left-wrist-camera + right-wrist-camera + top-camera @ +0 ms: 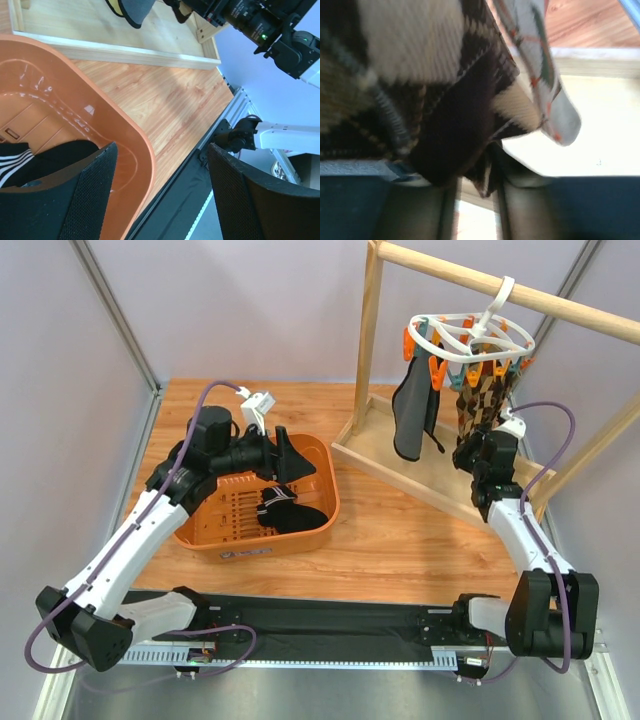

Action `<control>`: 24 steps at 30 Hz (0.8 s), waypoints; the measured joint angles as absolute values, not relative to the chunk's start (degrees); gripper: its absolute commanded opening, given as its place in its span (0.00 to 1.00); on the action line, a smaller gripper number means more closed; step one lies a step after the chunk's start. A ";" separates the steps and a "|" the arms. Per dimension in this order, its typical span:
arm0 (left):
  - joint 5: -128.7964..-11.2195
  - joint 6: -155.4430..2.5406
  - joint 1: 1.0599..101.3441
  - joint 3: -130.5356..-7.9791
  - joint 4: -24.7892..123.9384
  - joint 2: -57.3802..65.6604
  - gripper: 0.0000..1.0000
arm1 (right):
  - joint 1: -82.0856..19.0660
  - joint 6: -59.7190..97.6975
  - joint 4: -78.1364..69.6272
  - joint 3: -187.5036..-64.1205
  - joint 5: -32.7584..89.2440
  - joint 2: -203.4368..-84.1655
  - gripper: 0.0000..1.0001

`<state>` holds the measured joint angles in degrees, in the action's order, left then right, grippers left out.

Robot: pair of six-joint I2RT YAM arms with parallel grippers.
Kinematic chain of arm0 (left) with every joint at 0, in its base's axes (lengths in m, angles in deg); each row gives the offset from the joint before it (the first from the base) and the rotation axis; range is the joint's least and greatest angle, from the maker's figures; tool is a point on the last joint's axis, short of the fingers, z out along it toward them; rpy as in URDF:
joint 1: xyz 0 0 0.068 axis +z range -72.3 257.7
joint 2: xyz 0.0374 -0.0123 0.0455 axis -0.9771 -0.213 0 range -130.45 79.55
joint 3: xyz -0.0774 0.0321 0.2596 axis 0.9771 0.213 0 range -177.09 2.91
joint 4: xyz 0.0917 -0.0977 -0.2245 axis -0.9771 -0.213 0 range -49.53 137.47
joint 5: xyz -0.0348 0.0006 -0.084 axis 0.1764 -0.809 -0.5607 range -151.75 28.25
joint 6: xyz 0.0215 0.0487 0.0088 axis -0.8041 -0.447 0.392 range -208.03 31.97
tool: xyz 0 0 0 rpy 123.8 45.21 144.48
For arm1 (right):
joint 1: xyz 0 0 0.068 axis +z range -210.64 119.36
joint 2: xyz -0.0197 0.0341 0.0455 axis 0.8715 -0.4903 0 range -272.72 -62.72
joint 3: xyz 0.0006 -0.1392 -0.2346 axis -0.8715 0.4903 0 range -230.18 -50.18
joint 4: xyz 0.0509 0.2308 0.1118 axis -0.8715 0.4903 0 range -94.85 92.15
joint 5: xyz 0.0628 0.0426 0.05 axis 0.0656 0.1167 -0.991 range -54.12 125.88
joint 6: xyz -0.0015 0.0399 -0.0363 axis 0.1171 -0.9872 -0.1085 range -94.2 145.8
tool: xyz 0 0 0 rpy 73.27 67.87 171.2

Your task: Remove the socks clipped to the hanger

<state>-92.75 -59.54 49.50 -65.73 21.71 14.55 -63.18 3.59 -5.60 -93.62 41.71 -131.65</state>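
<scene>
**Argyle sock (485, 390) taken hold of just below the hanger (465, 340)**

The right gripper (480, 445) is seen clamped on the sock's lower edge. A grey sock (415, 415) is also clipped under the hanger. Well left of the hanger, the left gripper (162, 165) is held apart and empty over the orange basket (325, 480), where striped socks (285, 515) are laid. If the pull is angled sideways, the hanger could be swung or unhooked from the wooden rail (500, 280). With so little cloth pinched, the grip could be lost before the clip gives.
</scene>
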 measured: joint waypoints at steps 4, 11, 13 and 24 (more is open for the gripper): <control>-94.85 -58.01 49.28 -64.51 24.09 14.55 0.76 | -62.55 3.26 -4.34 -93.97 40.99 -131.78 0.01; -94.56 -57.51 44.60 -64.44 26.87 13.11 0.77 | -58.77 1.51 7.25 -94.89 36.35 -119.95 0.00; -94.37 -57.51 42.94 -64.64 27.55 11.78 0.77 | -58.77 0.64 10.05 -95.78 34.21 -114.88 0.00; -96.31 -53.60 35.24 -67.65 40.42 1.27 0.78 | -58.79 -5.51 17.30 -100.46 19.22 -102.73 0.00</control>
